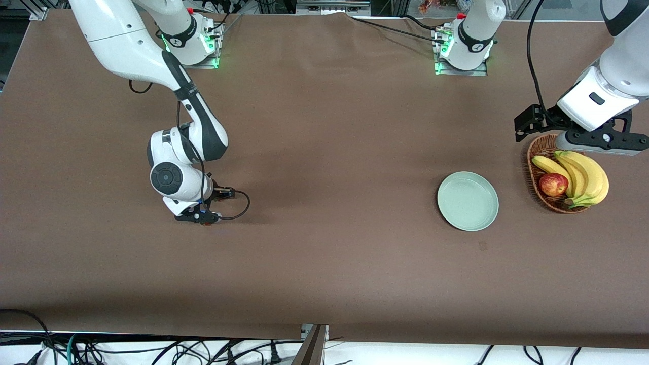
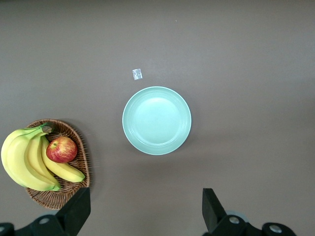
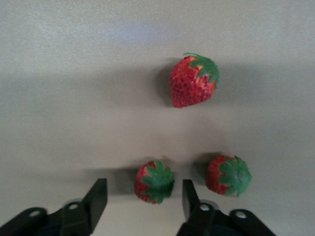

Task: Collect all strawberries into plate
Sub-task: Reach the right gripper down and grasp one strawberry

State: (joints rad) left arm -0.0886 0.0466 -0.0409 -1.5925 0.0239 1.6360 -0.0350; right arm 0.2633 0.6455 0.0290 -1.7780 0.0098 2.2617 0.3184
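The right gripper (image 3: 142, 196) is down low at the brown table (image 1: 324, 263), toward the right arm's end. Its two black fingers (image 3: 96, 199) stand on either side of one small red strawberry with a green leafy cap (image 3: 154, 181). There is a small gap on each side, so the fingers are not squeezing the berry. They are partly open around it, and nothing is held.

A second small red strawberry with a green cap (image 3: 229, 175) sits just beside one finger, outside the gap. A third red strawberry (image 3: 193, 80), lying on its side, is near these two but apart from them. All three berries are on the table, not on the plate.

The round pale green plate with a raised rim (image 1: 468, 201) lies well apart from the berries, toward the left arm's end of the table. It has nothing on it.

The left gripper (image 2: 142, 211) waits up in the air over the rim of a brown woven basket (image 1: 538, 178). Its black fingers (image 2: 76, 211) are spread wide and hold nothing. In the basket are yellow bananas (image 1: 583, 175) and a red apple (image 1: 553, 184). The basket stands beside the plate.
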